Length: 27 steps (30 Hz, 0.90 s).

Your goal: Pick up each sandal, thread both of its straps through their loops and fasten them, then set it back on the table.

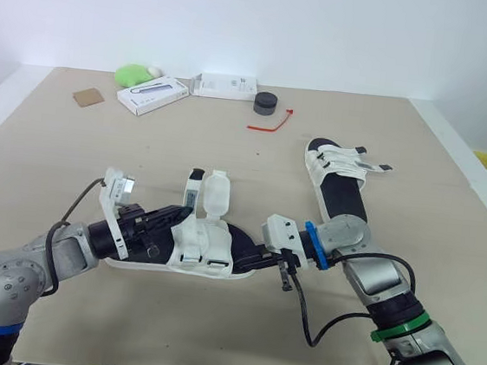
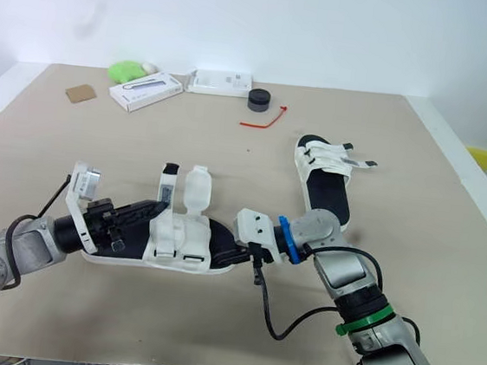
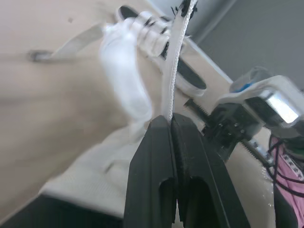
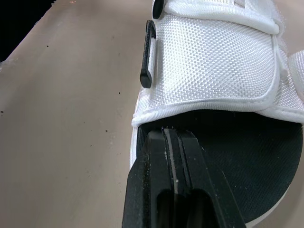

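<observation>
Near sandal point(image 1: 206, 250) lies mid-worktop point(image 1: 72, 156), heel toward the left arm and toe toward the right.
- Left hand point(image 3: 170, 121): fingers shut on a thin white strap point(image 3: 173, 66), held edge-on.
- Right hand point(image 4: 170, 135): fingers drawn together at the toe end of the black footbed. Can't tell whether they pinch anything.
- Wide flap point(image 1: 216, 193) and narrow strap point(image 1: 192, 186) stand open. Black loop point(image 4: 148, 54) sits on the upper's side.

Step in hand, as I judge it, is threading. Keep the toe pinned steady, turn the strap flat, and lead its tip squarely into the loop. A twisted strap will likely jam.

Second sandal point(image 1: 338, 179) lies well apart toward the right edge, with straps across it.

Containers: two white boxes point(image 1: 152, 94) point(image 1: 227, 85) at the far edge, both closed, so contents are unknown.
</observation>
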Motion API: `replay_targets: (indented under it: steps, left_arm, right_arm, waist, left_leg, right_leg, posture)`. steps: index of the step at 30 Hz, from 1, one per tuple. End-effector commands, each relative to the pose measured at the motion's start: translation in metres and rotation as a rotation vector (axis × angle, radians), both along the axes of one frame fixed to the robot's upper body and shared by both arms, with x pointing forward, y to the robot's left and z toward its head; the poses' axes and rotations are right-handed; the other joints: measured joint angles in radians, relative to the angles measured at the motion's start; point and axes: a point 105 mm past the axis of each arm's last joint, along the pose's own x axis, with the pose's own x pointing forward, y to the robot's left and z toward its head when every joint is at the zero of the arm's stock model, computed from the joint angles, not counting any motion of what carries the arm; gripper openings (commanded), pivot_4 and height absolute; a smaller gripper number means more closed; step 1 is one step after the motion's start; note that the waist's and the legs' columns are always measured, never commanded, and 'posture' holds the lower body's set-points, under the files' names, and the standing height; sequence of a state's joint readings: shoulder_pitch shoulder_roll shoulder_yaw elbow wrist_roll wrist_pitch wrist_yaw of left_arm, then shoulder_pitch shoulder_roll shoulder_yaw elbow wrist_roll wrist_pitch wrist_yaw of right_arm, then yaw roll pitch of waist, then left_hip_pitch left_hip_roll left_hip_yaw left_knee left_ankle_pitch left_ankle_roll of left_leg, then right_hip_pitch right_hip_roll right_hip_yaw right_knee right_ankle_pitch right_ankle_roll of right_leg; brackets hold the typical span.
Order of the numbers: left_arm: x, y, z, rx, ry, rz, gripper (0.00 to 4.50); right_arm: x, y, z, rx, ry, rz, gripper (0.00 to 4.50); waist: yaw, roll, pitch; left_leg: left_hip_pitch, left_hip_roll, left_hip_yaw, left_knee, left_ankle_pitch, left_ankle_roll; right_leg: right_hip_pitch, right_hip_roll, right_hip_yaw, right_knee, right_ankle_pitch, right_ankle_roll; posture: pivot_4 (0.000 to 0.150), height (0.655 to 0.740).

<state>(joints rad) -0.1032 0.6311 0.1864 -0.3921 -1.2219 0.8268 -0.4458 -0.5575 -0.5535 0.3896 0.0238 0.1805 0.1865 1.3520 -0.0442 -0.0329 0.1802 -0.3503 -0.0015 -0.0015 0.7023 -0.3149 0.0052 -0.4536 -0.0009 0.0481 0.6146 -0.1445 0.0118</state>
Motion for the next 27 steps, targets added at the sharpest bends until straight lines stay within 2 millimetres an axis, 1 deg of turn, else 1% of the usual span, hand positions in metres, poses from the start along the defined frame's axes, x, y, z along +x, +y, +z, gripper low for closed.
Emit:
replay_targets:
  steps: [1,7,13,18,21,24,27]
  left_arm:
    - [0.006,0.009,0.004,-0.026,-0.019,0.036,0.03]
    - [0.008,0.004,0.001,-0.058,0.006,-0.017,0.03]
    - [0.005,-0.004,0.008,-0.082,-0.004,-0.09,0.03]
    - [0.01,-0.004,-0.001,-0.063,0.023,-0.087,0.03]
    - [0.013,-0.001,-0.007,-0.064,0.05,-0.073,0.03]
    - [0.012,0.004,-0.019,-0.031,0.086,-0.065,0.03]
    - [0.015,0.007,-0.023,-0.017,0.092,-0.051,0.03]
  right_arm:
    - [0.0,0.0,0.004,-0.008,-0.017,0.015,0.0]
    - [0.0,0.001,0.005,-0.006,-0.019,0.017,0.0]
    - [0.001,-0.001,0.005,-0.009,-0.019,0.011,0.0]
    - [0.0,-0.001,0.005,-0.007,-0.019,0.007,0.0]
    - [0.001,-0.001,0.005,-0.005,-0.02,0.004,0.0]
    - [0.0,-0.001,0.005,-0.005,-0.018,0.002,0.0]
    - [0.0,-0.001,0.005,-0.005,-0.018,0.004,0.0]
  waist:
    - [0.0,0.0,0.0]
    - [0.0,0.0,0.0]
    - [0.0,0.0,0.0]
    - [0.0,0.0,0.0]
    - [0.0,0.0,0.0]
    - [0.0,0.0,0.0]
    - [0.0,0.0,0.0]
  left_leg:
    - [0.0,0.0,0.0,0.0,0.0,0.0]
    - [0.0,0.0,0.001,0.0,0.0,-0.001]
    - [0.0,0.0,0.0,0.0,0.0,-0.001]
    - [0.0,-0.001,0.0,0.0,0.0,-0.001]
    - [0.0,-0.001,0.0,0.0,0.0,-0.001]
    - [0.0,-0.001,0.0,0.0,0.0,-0.001]
    - [0.0,-0.001,0.0,0.0,0.0,-0.001]
  right_leg:
    - [0.0,0.0,0.0,0.0,0.0,0.0]
    - [0.0,0.0,0.0,0.0,0.0,0.0]
    - [0.0,0.0,0.0,0.0,0.0,0.0]
    - [0.0,0.0,0.0,0.0,0.0,0.0]
    - [0.0,-0.001,0.0,0.0,0.0,0.0]
    - [0.0,-0.001,0.0,0.0,0.0,0.0]
    - [0.0,-0.001,0.0,0.0,0.0,0.0]
  posture:
    - [0.15,0.74]
    - [0.15,0.74]
    - [0.15,0.74]
    - [0.15,0.74]
    - [0.15,0.74]
    - [0.15,0.74]
    - [0.15,0.74]
